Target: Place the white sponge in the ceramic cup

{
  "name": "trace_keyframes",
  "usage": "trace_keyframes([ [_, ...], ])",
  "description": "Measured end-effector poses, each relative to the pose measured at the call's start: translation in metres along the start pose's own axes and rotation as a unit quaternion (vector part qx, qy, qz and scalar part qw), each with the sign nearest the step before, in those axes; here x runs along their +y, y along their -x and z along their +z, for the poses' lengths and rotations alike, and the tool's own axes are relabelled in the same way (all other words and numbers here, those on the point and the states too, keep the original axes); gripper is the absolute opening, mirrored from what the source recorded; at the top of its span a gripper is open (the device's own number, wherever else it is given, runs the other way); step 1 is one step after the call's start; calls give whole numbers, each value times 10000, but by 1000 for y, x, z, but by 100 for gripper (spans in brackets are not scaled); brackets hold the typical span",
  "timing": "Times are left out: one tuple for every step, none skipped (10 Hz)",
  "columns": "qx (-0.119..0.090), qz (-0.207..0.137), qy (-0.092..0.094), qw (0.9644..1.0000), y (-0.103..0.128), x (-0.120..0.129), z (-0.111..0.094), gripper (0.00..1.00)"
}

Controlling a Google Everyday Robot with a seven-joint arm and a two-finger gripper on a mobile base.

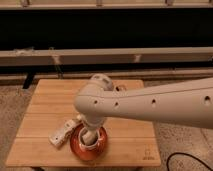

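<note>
Dark shadow fills the background, crossed by a long pale horizontal rail (pixel 150 54), and a speckled grey floor (pixel 12 107) lies around a light wooden slatted bench (pixel 50 100). Near the bench's front edge stands a reddish-brown glazed ceramic cup (pixel 75 145). A thick white robot arm (pixel 165 102) comes in from the right, bends at a rounded joint and drops straight down over the cup, so the pincer (pixel 88 135) sits in the cup's mouth. The pincer is closed; whether it has hold of anything cannot be told. The white sponge cannot be separated from the pale mass inside the cup. A white oblong block (pixel 62 133) lies tilted on the bench just left of the cup. A black cable (pixel 186 159) curls on the floor at lower right.
</note>
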Motion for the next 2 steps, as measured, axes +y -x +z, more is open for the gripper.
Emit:
trace_keyframes([
  [2,-2,6,10000,1,0,3,0],
  [9,-1,2,10000,0,-1,5,0],
])
